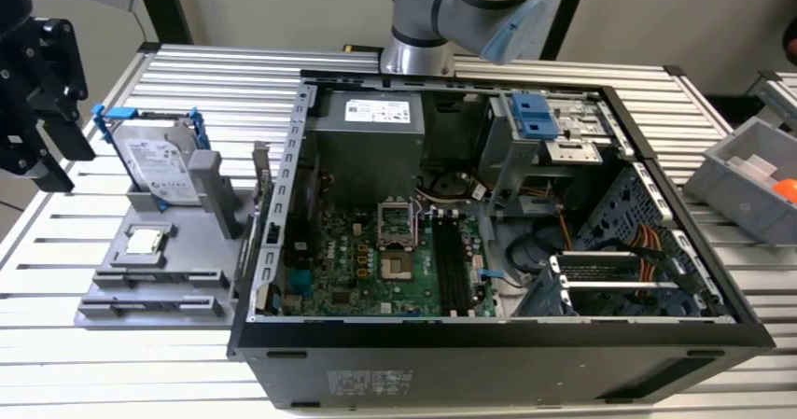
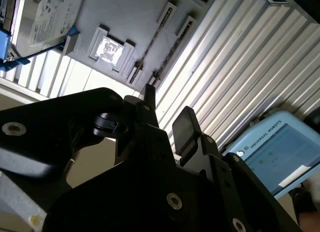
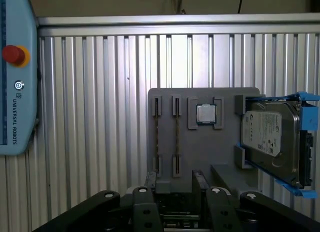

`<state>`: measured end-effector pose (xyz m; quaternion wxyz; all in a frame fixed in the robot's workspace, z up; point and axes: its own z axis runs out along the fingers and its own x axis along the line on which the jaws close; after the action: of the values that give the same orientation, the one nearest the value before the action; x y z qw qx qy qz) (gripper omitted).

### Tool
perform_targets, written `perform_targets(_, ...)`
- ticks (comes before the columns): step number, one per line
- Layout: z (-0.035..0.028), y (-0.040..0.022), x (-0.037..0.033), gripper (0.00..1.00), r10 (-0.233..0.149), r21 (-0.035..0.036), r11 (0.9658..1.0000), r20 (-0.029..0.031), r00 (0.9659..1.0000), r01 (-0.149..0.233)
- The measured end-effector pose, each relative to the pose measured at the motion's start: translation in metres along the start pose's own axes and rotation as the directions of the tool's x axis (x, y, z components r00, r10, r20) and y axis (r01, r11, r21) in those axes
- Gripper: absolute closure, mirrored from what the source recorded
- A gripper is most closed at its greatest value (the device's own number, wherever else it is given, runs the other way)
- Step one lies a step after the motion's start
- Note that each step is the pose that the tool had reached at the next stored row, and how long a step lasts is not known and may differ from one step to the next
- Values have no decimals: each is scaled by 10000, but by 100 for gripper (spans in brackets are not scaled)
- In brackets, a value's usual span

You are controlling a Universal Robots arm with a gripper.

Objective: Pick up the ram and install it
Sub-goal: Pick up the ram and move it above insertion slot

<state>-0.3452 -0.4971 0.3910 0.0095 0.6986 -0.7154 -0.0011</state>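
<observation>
Two thin dark ram sticks stand on edge in the grooves of a grey holder; the second wrist view shows them as fine lines. My gripper is open with nothing between its black fingers, and it hangs apart from the holder, with the ram ahead of it. In the exterior view the gripper is at the far left, above and beside the holder. The open computer case shows the motherboard's black slots.
On the holder also sit a small silver chip and a hard drive in a blue frame. A blue teach pendant lies on the slatted table. A grey bin stands at the exterior view's right.
</observation>
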Motion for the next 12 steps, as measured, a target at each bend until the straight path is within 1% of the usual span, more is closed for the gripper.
perform_targets(6, 10, 0, -1, 0, 0, 0, 10000, 0, 10000, 0)
perform_targets(12, 55, -1, -1, 0, 0, 0, 10000, -8, 10000, 0)
